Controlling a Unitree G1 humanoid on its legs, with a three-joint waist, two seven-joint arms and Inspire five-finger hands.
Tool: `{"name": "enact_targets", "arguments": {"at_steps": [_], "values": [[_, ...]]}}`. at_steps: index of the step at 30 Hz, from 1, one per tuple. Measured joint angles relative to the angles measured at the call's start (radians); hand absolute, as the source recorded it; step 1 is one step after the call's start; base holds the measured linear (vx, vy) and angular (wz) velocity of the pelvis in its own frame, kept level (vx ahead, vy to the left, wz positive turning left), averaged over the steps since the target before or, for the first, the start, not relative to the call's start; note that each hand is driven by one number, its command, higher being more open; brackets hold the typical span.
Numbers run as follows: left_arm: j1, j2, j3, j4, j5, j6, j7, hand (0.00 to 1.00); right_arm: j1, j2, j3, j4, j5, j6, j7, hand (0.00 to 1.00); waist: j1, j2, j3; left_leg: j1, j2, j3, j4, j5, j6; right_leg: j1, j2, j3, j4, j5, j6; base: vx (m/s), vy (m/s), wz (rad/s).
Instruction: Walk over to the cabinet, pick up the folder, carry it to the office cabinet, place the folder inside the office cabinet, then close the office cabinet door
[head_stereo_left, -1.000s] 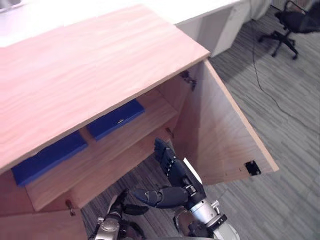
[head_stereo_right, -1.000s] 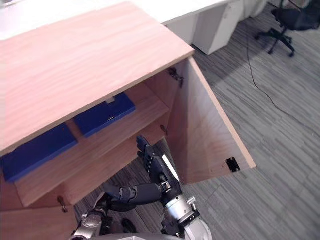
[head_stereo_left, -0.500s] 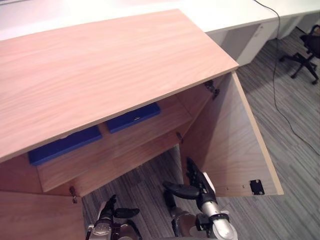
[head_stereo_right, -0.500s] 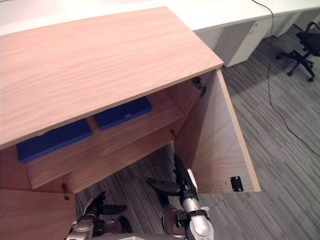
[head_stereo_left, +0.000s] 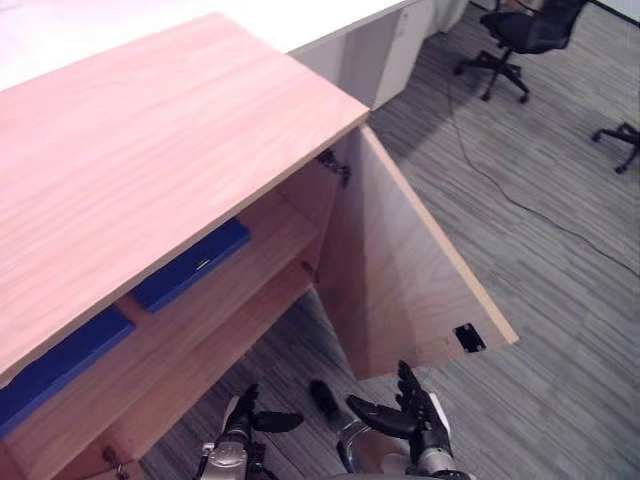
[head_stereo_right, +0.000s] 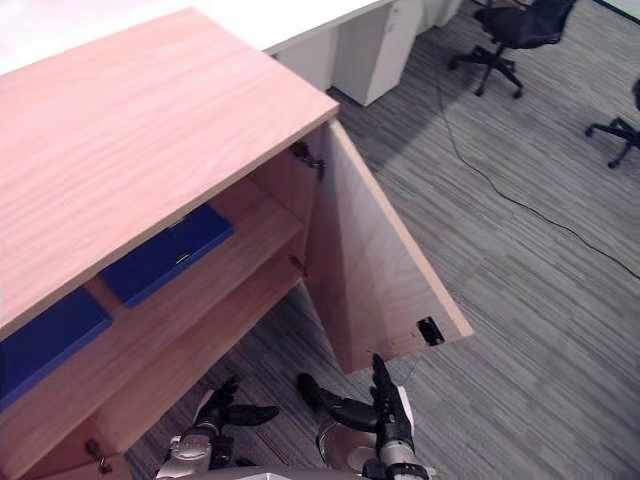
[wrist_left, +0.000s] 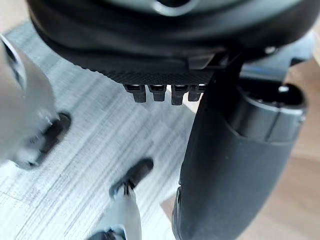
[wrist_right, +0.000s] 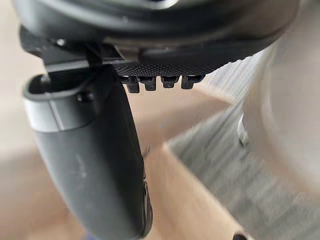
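Right hand (head_stereo_left: 418, 418) low in the head view, fingers straight and loosely spread, thumb standing out to the side, holding nothing. It hangs just short of the free lower corner of the cabinet door (head_stereo_left: 400, 270), not touching it. Left hand (head_stereo_left: 243, 415) sits low beside it, also relaxed and empty, thumb out, in front of the cabinet's open mouth.

And the folder? One blue folder (head_stereo_left: 190, 264) lies flat on the shelf (head_stereo_left: 275, 232) inside the office cabinet, near the hinged side. A second blue folder (head_stereo_left: 55, 366) lies further along the same shelf, just a narrow gap from the first. Which one was carried, I can't tell. Either way, placing looks done.

So the job now looks like the door. It stands wide open, swung well out from the cabinet top (head_stereo_left: 150, 140), inner face and small dark latch plate (head_stereo_left: 466, 337) showing, hinge (head_stereo_left: 335, 165) up under the top's corner.

To do this well: get the right hand round to the door's outer face, flat fingers near the free edge, far from the hinge, where a push turns it most easily. Push in an arc, not straight. Keep the left hand clear of the opening so it isn't caught. Ease off before the door meets the frame. The office chair (head_stereo_left: 525, 28) and grey carpet (head_stereo_left: 560, 330) are well clear.
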Motion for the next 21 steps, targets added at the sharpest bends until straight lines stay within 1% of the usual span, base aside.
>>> {"name": "enact_targets", "arguments": {"at_steps": [3,5,7,9,11,13,15,16,17,19,21], "values": [[0.006,-0.033,-0.002,0.0,-0.001,0.0,0.002,1.0,-0.002,0.002,-0.085,0.03,0.052,0.001,-0.058,1.0,0.003,0.017,-0.015,0.008,0.02,0.026,0.01,-0.002,-0.013,-0.003,0.021,0.016,-0.005,0.001,-0.001,0.05,-0.015,-0.25],[0.017,-0.051,-0.005,-0.008,-0.002,0.0,0.003,1.0,-0.008,-0.004,-0.154,0.029,0.087,0.001,-0.104,1.0,0.004,0.031,-0.025,0.01,0.026,0.034,0.01,0.001,-0.018,-0.002,0.025,0.011,-0.017,-0.01,-0.012,0.05,-0.013,-0.11],[0.025,-0.054,-0.026,-0.019,-0.002,0.0,0.007,1.0,-0.022,-0.01,-0.192,0.029,0.111,-0.001,-0.127,1.0,0.008,0.033,-0.025,0.014,0.03,0.032,0.008,0.004,-0.024,0.003,0.027,0.001,-0.018,-0.014,-0.012,0.04,-0.009,0.02],[0.035,-0.055,-0.036,-0.032,-0.001,-0.003,0.008,1.0,-0.038,-0.036,-0.198,0.029,0.118,-0.011,-0.126,1.0,0.014,0.034,-0.026,0.019,0.032,0.025,0.006,0.006,-0.027,0.01,0.027,-0.012,-0.019,-0.016,-0.015,0.03,-0.003,0.11],[0.035,-0.052,-0.04,-0.032,-0.001,-0.007,0.006,1.0,-0.068,-0.081,-0.182,0.029,0.117,-0.024,-0.101,1.0,0.027,0.034,-0.026,0.017,0.03,0.012,0.004,0.007,-0.029,0.013,0.023,-0.021,-0.018,-0.017,-0.015,0.02,0.014,0.15],[0.035,-0.041,-0.039,-0.031,0.001,-0.009,-0.003,1.0,-0.109,-0.119,-0.159,0.035,0.109,-0.029,-0.062,1.0,0.038,0.034,-0.026,0.013,0.022,-0.004,-0.007,0.014,-0.031,0.014,0.015,-0.029,-0.018,-0.012,-0.01,0.0,0.023,0.23],[0.035,-0.019,-0.04,-0.029,0.004,-0.011,-0.02,1.0,-0.171,-0.167,-0.126,0.087,0.098,-0.044,-0.014,1.0,0.038,0.033,-0.027,0.011,-0.005,-0.029,-0.042,0.034,-0.03,0.016,-0.005,-0.053,-0.019,-0.006,-0.008,0.01,0.021,0.45],[0.036,0.006,-0.039,-0.029,0.02,-0.016,-0.03,1.0,-0.226,-0.192,-0.133,0.165,0.101,-0.046,-0.009,1.0,0.039,0.033,-0.027,0.01,-0.028,-0.051,-0.074,0.051,-0.027,0.017,-0.022,-0.07,-0.021,-0.007,-0.006,0.01,0.026,0.4],[0.037,0.019,-0.04,-0.028,0.022,-0.017,-0.031,1.0,-0.243,-0.208,-0.134,0.194,0.099,-0.046,-0.007,1.0,0.038,0.033,-0.027,0.009,-0.036,-0.059,-0.084,0.058,-0.024,0.018,-0.028,-0.076,-0.024,-0.007,-0.006,0.01,0.024,0.41],[0.038,0.062,-0.036,-0.015,0.028,-0.017,-0.038,1.0,-0.278,-0.271,-0.13,0.266,0.073,-0.045,0.012,1.0,0.037,0.034,-0.026,0.008,-0.063,-0.08,-0.125,0.081,-0.019,0.017,-0.048,-0.094,-0.03,-0.006,-0.004,0.0,0.016,0.31],[0.035,0.091,-0.027,0.001,0.042,-0.018,-0.038,1.0,-0.282,-0.298,-0.13,0.277,0.05,-0.045,0.017,1.0,0.036,0.034,-0.026,0.008,-0.078,-0.095,-0.149,0.095,-0.016,0.018,-0.058,-0.105,-0.031,-0.007,-0.002,-0.01,-0.001,0.26]]}}
